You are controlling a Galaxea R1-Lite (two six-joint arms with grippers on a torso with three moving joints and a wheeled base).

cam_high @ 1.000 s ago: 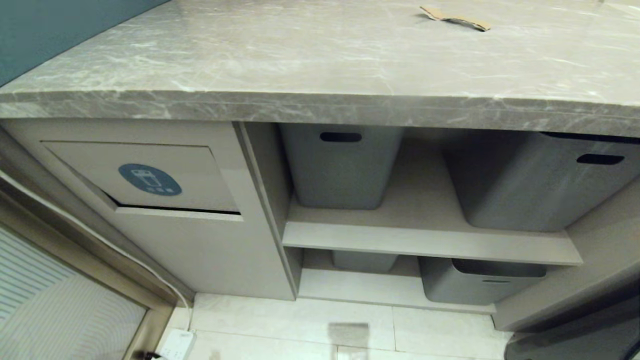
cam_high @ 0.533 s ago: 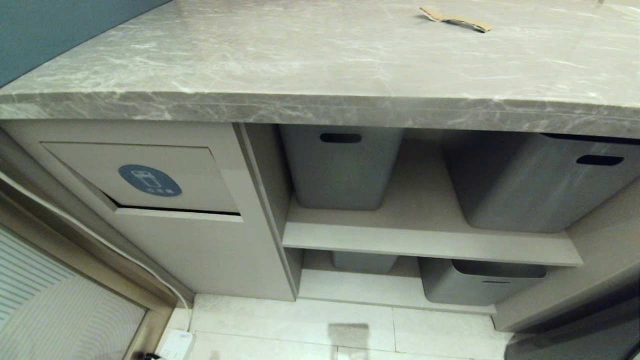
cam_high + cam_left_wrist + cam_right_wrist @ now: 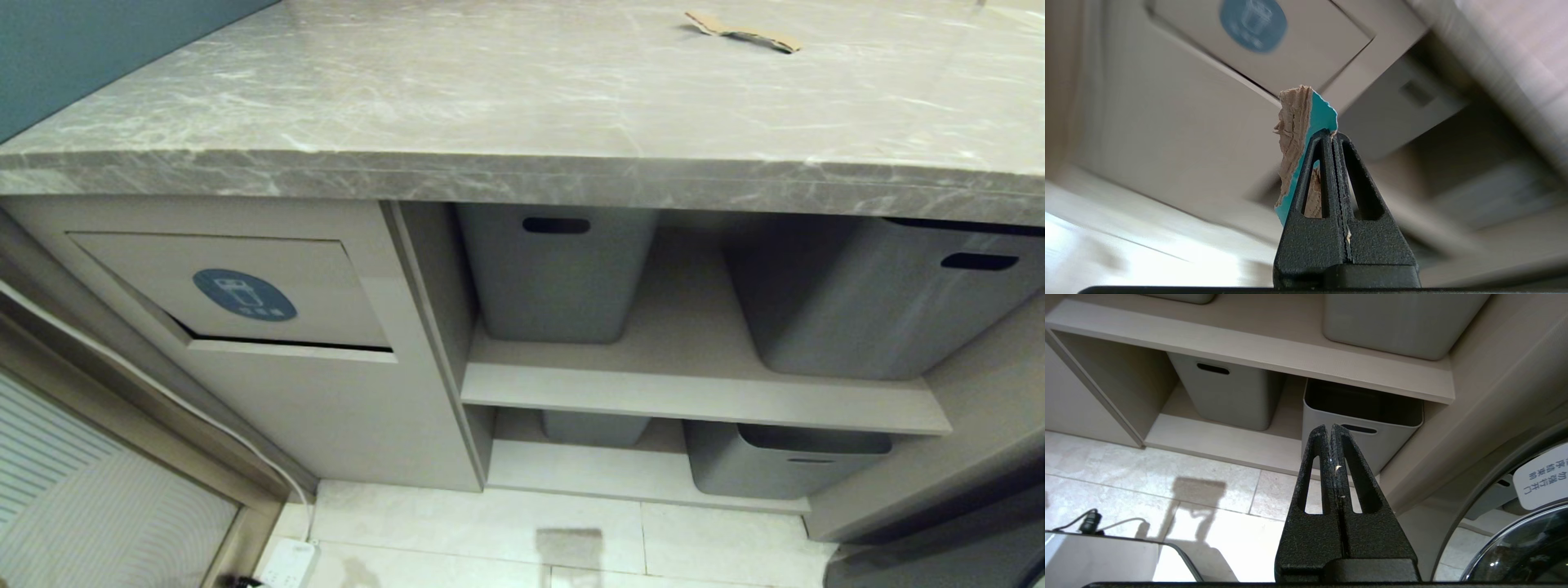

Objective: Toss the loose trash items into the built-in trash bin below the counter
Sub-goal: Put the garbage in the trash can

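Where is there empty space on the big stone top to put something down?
Most of the grey marble-look counter is bare, from the teal wall across to its thick front edge. The only thing lying on it is a torn brown cardboard scrap near the back. Underneath is crowded: grey plastic tubs fill the beige shelves.

Neither hand shows in the head view. In the left wrist view the cabinet front and the bin flap's blue sticker (image 3: 1253, 25) are smeared by motion blur, its icon unreadable. The teal-backed cardboard scrap (image 3: 1295, 134) is partly hidden behind the left hand (image 3: 1332, 136). The desk (image 3: 522, 175) runs past the picture's edges, and the cardboard scrap (image 3: 743, 31) near its far edge is too small for detail. The bottom shelf's grey tubs (image 3: 784, 461) are partly hidden by the shelf board above.
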